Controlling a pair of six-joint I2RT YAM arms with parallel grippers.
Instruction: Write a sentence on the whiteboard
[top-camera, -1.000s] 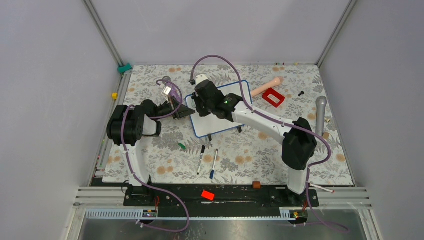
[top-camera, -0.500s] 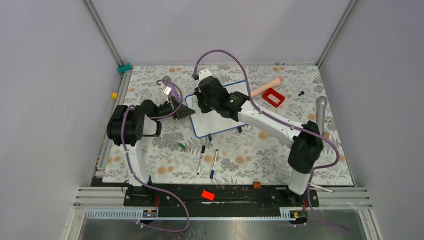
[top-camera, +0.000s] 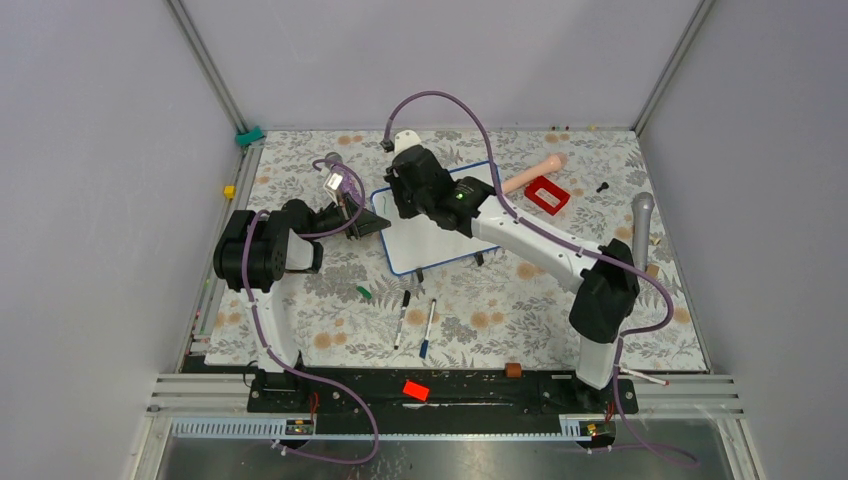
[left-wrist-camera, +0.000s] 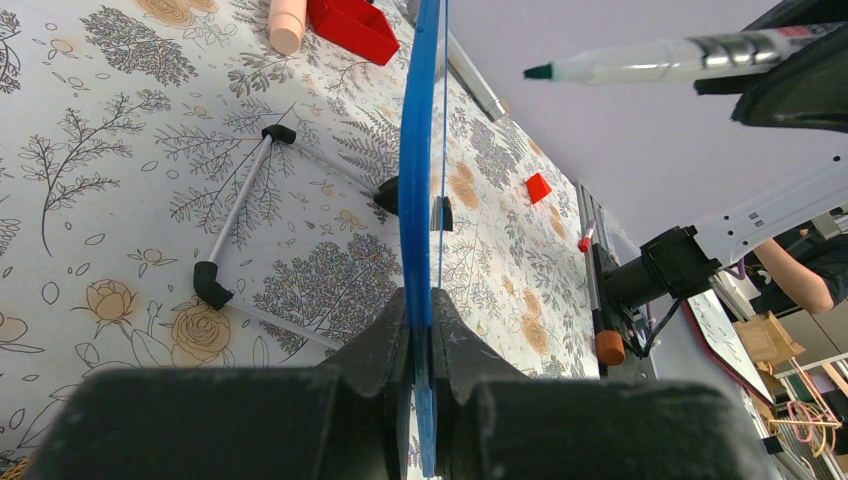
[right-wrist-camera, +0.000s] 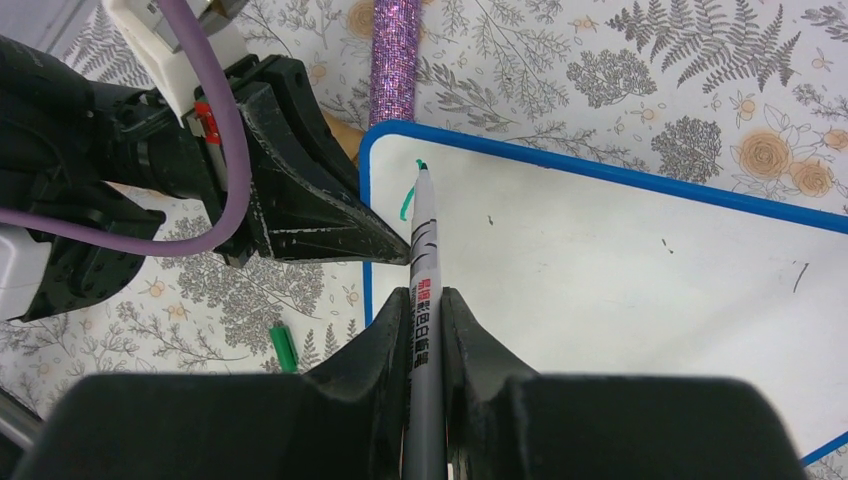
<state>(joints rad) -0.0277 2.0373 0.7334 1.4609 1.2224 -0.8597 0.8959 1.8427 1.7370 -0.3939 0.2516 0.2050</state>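
Note:
The whiteboard (top-camera: 435, 250) stands tilted on its short black feet at mid-table, and its blue rim (left-wrist-camera: 418, 150) runs edge-on through the left wrist view. My left gripper (top-camera: 372, 222) (left-wrist-camera: 424, 300) is shut on the left edge of that rim. My right gripper (right-wrist-camera: 427, 295) is shut on a grey marker (right-wrist-camera: 422, 240) (left-wrist-camera: 660, 58) over the board's far left corner. The only writing on the white face (right-wrist-camera: 620, 280) is a short curved green stroke (right-wrist-camera: 406, 205). The marker's green tip is at the stroke's upper end. In the left wrist view a gap shows between tip and board.
A green cap (top-camera: 364, 293) (right-wrist-camera: 284, 347) and two loose markers (top-camera: 401, 318) (top-camera: 428, 327) lie in front of the board. A red box (top-camera: 546, 194) and a peach cylinder (top-camera: 533, 174) lie to its far right. A purple glitter tube (right-wrist-camera: 395, 60) lies behind the corner.
My right wrist has risen a little, and its elbow has shifted right. The left arm and the board have stayed still.

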